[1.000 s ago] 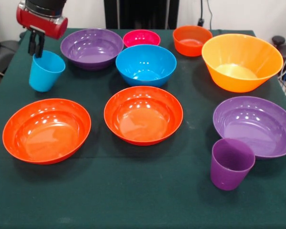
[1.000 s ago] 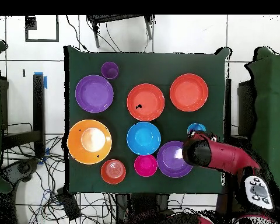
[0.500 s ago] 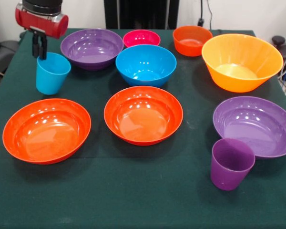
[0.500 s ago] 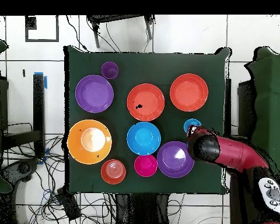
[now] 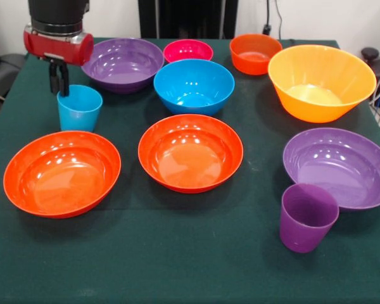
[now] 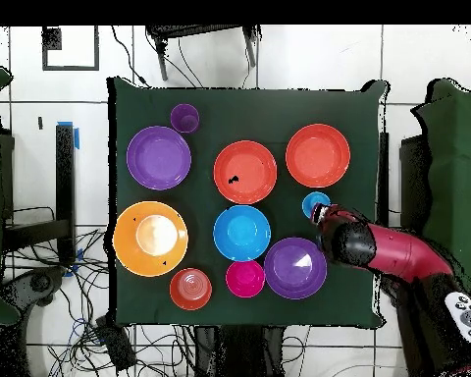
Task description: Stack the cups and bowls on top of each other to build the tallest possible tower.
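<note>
My gripper point(image 5: 59, 83) is shut on the far rim of the light blue cup point(image 5: 80, 109), holding it upright just behind the left orange-red bowl point(image 5: 62, 172); the cup also shows in the overhead view point(image 6: 315, 204). A second orange-red bowl point(image 5: 190, 152) sits mid-table. Behind it are the blue bowl point(image 5: 194, 85), a purple bowl point(image 5: 122, 63), the pink bowl point(image 5: 187, 50) and the small orange bowl point(image 5: 255, 53). The yellow-orange bowl point(image 5: 322, 82), another purple bowl point(image 5: 339, 166) and the purple cup point(image 5: 308, 217) stand on the right. Nothing is stacked.
Everything stands on a dark green cloth table point(image 5: 177, 266). The red arm point(image 6: 387, 250) reaches in over the table's edge. Cables point(image 6: 141, 334) lie on the floor around the table.
My gripper has carried the light blue cup right and nearer the left orange-red bowl, and the cup went from tilted to upright. The bowls and purple cup have not moved.
</note>
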Action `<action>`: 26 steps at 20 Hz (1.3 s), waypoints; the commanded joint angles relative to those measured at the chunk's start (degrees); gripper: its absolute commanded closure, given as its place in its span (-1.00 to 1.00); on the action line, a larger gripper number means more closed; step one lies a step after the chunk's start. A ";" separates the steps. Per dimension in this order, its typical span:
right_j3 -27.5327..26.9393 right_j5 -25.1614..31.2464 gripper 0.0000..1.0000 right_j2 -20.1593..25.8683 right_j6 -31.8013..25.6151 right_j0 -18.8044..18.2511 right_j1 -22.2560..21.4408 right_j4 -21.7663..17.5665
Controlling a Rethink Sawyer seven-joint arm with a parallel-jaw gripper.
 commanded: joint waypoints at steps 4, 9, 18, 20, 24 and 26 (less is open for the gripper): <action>0.21 5.28 1.00 13.14 -12.27 -3.88 6.38 -5.69; 0.41 7.78 1.00 14.83 -12.92 -5.40 6.42 -5.48; 0.99 9.67 1.00 16.30 -12.19 -6.56 6.13 -6.00; 1.32 9.22 1.00 15.94 -11.01 -6.26 5.92 -6.13; 0.97 9.49 1.00 15.74 -10.11 -5.43 5.78 -6.17; 1.11 9.32 1.00 15.80 -9.90 -5.46 5.78 -6.31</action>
